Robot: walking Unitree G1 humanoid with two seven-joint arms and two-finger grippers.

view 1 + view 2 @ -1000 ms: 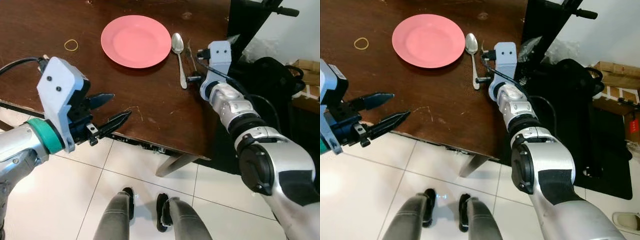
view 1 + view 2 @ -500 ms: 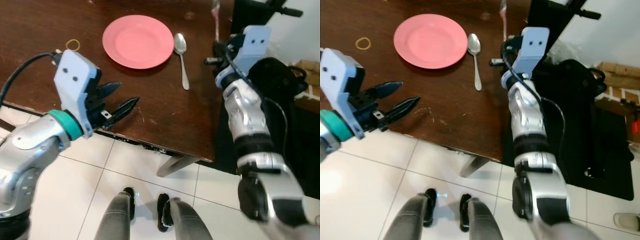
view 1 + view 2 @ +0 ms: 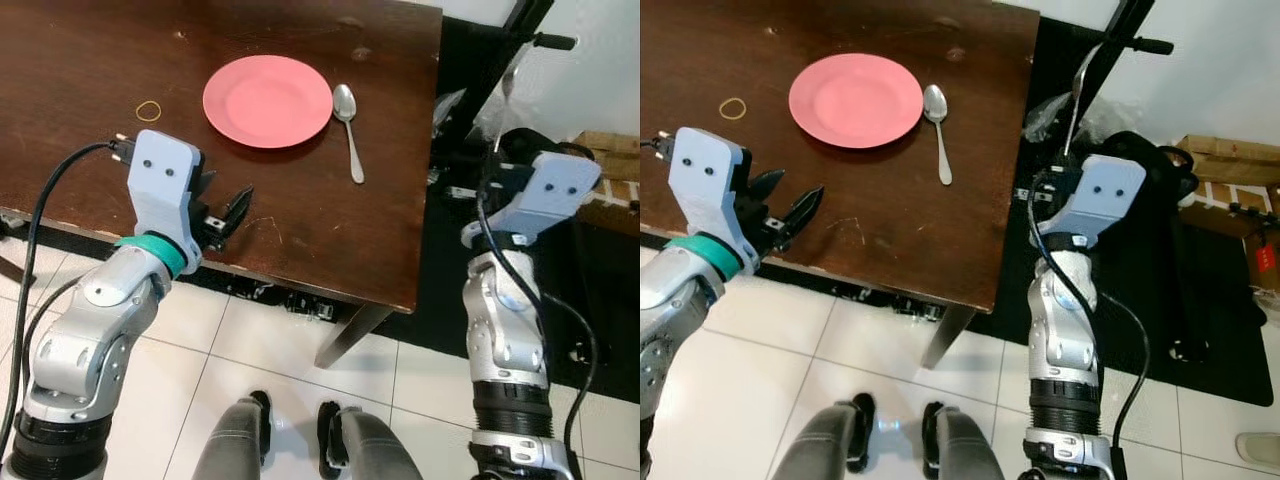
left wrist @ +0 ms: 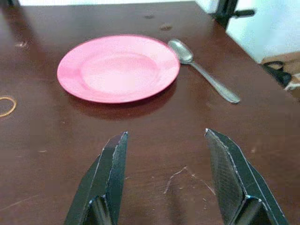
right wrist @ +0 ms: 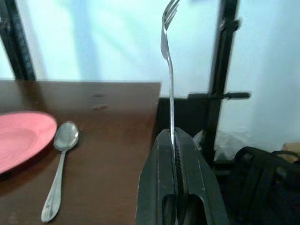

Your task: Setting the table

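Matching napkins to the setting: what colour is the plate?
The plate is plain pink, with no pattern; it shows best in the left wrist view.

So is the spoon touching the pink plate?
Touching. The left wrist view shows no strip of brown table between the spoon and the pink plate.

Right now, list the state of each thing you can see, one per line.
Plate: empty, flat on the table.
Spoon: lying on the table beside the plate, bowl up.
Fork: held upright, tines up, off the table's right side.
Rubber band: lying loose on the table.
Left hand: open, empty, over the table's near edge.
Right hand: shut on the fork.
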